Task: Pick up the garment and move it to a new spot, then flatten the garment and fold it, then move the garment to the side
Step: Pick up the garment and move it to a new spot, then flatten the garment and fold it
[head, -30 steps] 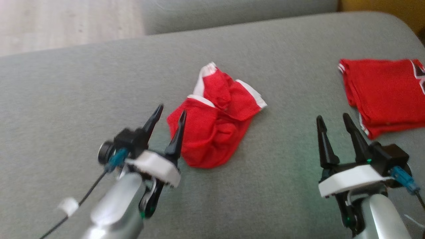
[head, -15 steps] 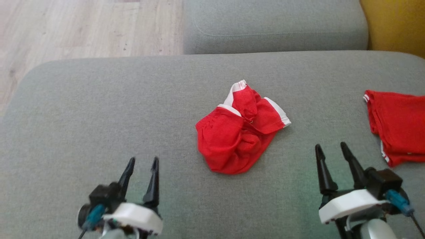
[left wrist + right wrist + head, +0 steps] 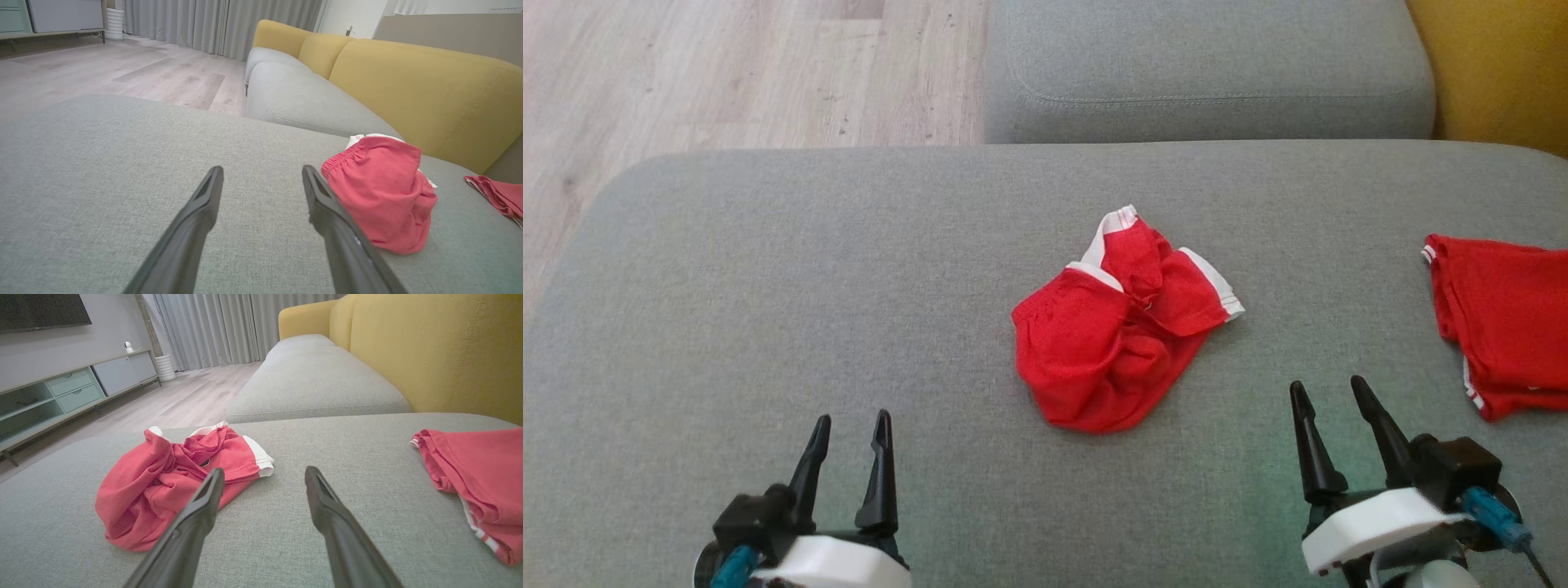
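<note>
Grey seat [image 3: 768, 286], coarse woven fabric with rounded edges, lies under both grippers and runs well ahead of them; a second grey cushion [image 3: 1209, 73] with a stitched seam butts against its far edge. Pale wood plank floor [image 3: 686, 73] far ahead-left of the left gripper. Mustard backrest [image 3: 1494, 73], smooth with visible stitching, far ahead-right of the right gripper. In the right wrist view, grey pleated curtains [image 3: 212, 330] hang to the floor at the far wall, and a low cabinet [image 3: 73, 392] with pale green drawers sits far to the left. Folded cloth [image 3: 1511, 318], red knit with white striped hems, lies flat just ahead-right of the right gripper, not touching it. Garment [image 3: 1111, 343], red, soft, crumpled into a lump, with an elastic gathered waistband and white trim bands, sits on the seat between the two grippers and ahead of both: ahead-right of the left, ahead-left of the right, clear of each. Left gripper [image 3: 853, 416]: dark tapered fingers spread apart, nothing between them, low over the seat. Right gripper [image 3: 1325, 382]: fingers likewise apart, holding nothing.
</note>
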